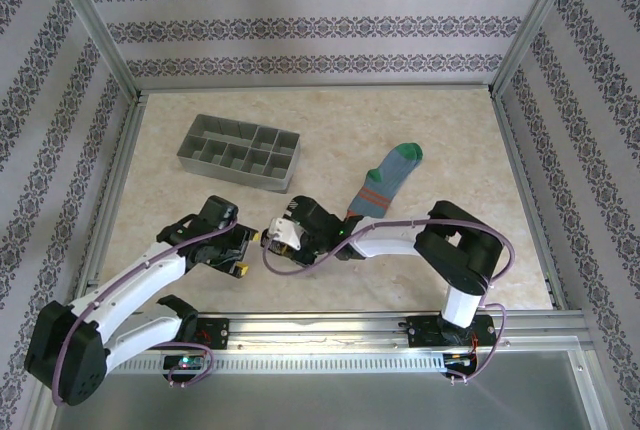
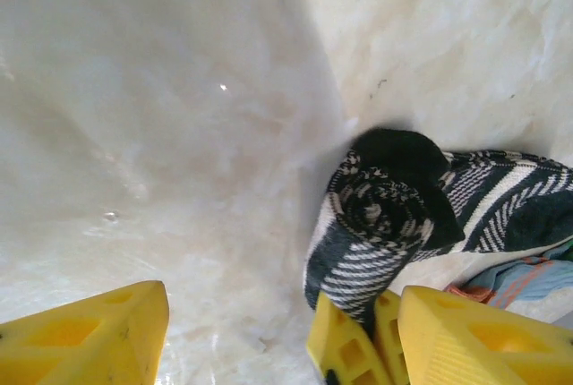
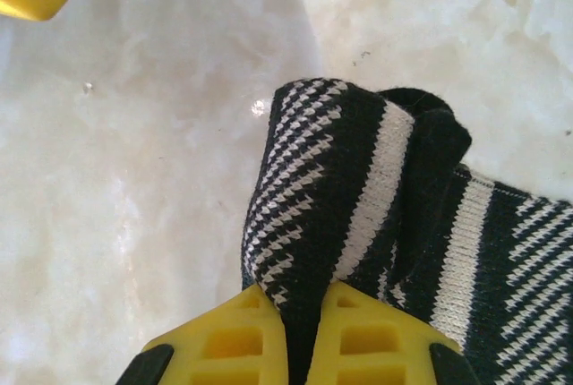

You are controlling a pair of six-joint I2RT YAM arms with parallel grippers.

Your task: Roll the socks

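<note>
From the left wrist, a black-and-white striped fabric sock (image 2: 376, 215) lay on the pale marbled tabletop (image 2: 179, 134). One end was wound into a tight coil and the rest trailed off to the right. The left gripper (image 2: 282, 295) had its yellow fingers spread wide and gripped nothing, with the coil just ahead of them. The right gripper (image 2: 363, 313) showed as a closed yellow pair pinching the coil's near edge. A blue-grey fabric sock with orange stripes (image 2: 524, 282) peeked out just beside the striped tail, seemingly touching it.

From the right wrist, the right gripper (image 3: 291, 300) was clenched on a fold of the striped sock (image 3: 358, 179), knit bunched between its pads. The tips of the left gripper's yellow fingers sat well apart at the top edge.

From above, both grippers met near the table's middle, the left gripper (image 1: 250, 253) beside the right gripper (image 1: 279, 236), which covered most of the striped sock. The blue-grey sock (image 1: 385, 182) stretched flat away to the right, green toe farthest. A grey compartment tray (image 1: 240, 153) stood apart behind.

The knit looked light, soft and limp, not fragile, and springy enough that the coil would likely loosen if freed. The smooth top would let it slide. The best hold seemed a pinch straight across the coil, through every layer, trapping the outer lap.
</note>
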